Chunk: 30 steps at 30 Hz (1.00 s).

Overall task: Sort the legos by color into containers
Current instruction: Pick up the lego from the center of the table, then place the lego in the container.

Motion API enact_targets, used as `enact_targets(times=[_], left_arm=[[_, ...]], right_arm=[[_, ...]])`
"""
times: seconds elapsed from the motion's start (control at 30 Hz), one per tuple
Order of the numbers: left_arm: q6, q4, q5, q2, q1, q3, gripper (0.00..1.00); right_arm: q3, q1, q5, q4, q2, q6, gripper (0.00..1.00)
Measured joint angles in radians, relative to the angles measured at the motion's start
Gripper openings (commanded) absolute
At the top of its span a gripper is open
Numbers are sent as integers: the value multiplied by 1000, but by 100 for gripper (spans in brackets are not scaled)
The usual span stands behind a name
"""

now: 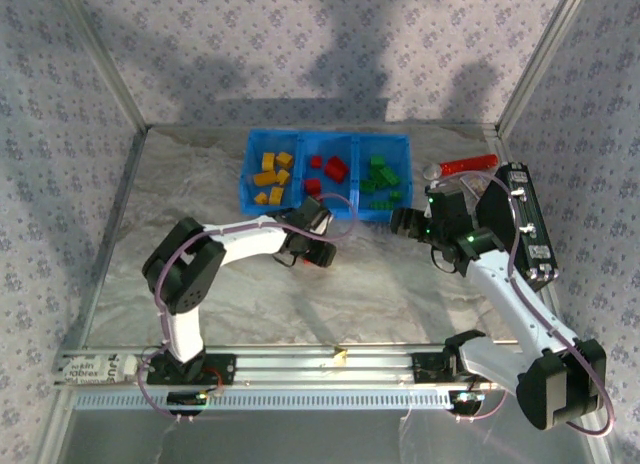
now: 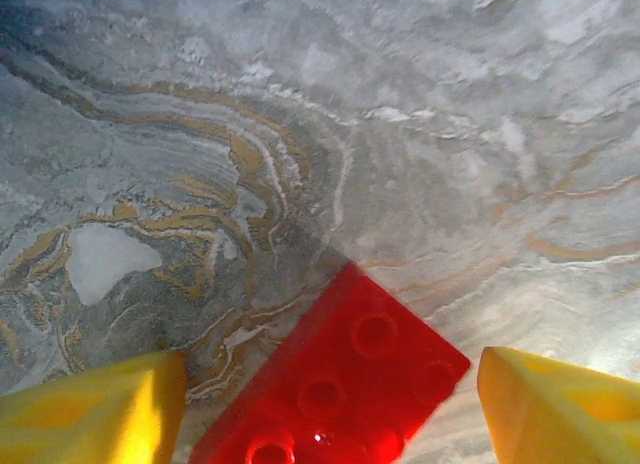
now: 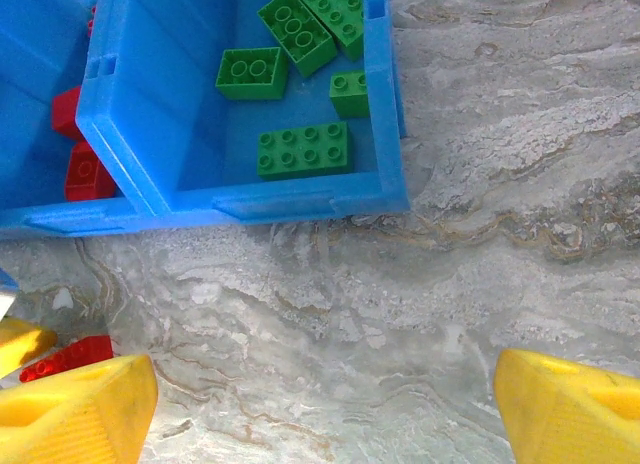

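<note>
While left claw (image 2: 330,379), right claw (image 3: 325,384) gape, studded red brick (image 2: 345,384) lies on marbled table (image 2: 300,134).

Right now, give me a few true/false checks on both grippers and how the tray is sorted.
1. The left gripper is open, a red lego on the table between its jaws. True.
2. The green legos are in the tray's middle compartment. False: in the top view they fill the right one; the middle holds red legos.
3. The right gripper is shut on a green lego. False: it is open above bare table.
4. The yellow-orange legos are in the left compartment. True.
</note>
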Motion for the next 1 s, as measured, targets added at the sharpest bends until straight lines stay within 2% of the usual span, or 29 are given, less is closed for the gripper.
enact_targets(times=[0.2,0.3,0.5,0.7,0.87,1.0], left_arm=[[28,-32,-66,7,-20,8,39],[32,-37,-85,6,-28,8,30],[33,-39,-89,-8,-32,8,27],[32,-32,-95,-91,-32,28,27],[29,24,-103,-134,-24,131,26],[33,34,-116,-94,-8,298,25]], right_arm=[[-7,-7,0,-3,0,0,89],[-7,-11,-1,-2,-3,4,89],[-8,-19,-11,-2,-6,8,89],[-11,-33,-18,-3,-19,7,90],[-12,-35,-26,-2,-20,8,89],[-13,-35,-28,-2,-22,8,89]])
